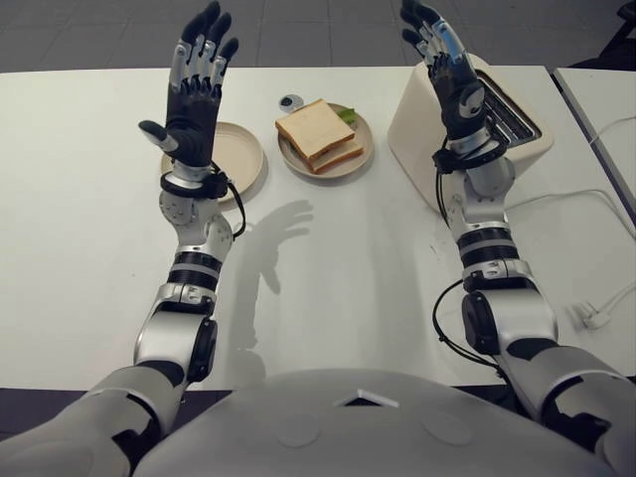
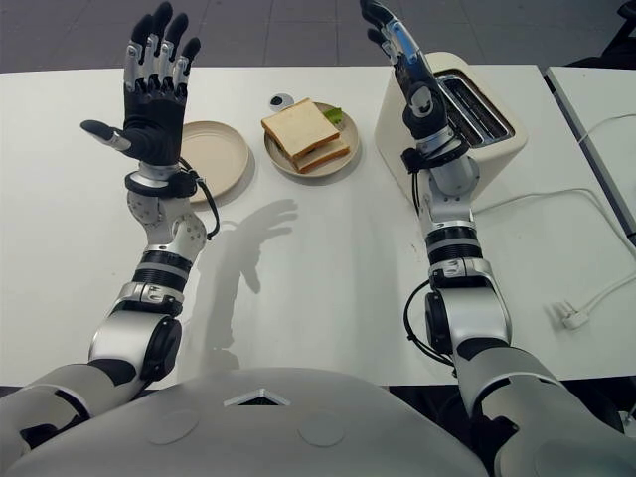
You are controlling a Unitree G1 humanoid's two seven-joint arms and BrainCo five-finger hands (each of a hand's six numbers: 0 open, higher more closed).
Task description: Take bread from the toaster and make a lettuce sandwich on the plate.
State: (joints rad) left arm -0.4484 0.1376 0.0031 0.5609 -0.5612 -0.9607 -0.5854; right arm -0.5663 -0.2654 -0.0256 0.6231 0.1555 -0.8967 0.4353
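Note:
A sandwich (image 1: pixel 320 135) of two white bread slices with green lettuce (image 1: pixel 347 116) poking out at the back lies on a tan plate (image 1: pixel 359 156) at the table's far middle. A cream toaster (image 1: pixel 414 129) stands to its right, its slots (image 1: pixel 509 115) dark. My left hand (image 1: pixel 195 84) is raised upright over the table's left side, fingers spread, palm empty. My right hand (image 1: pixel 441 60) is raised in front of the toaster, fingers straight, holding nothing.
A second tan plate (image 1: pixel 241 156) sits bare left of the sandwich plate, partly behind my left wrist. A small round grey object (image 1: pixel 291 100) lies behind the plates. The toaster's white cord (image 1: pixel 566 197) runs to a plug (image 1: pixel 590 316) at right. Another table (image 1: pixel 608 109) adjoins on the right.

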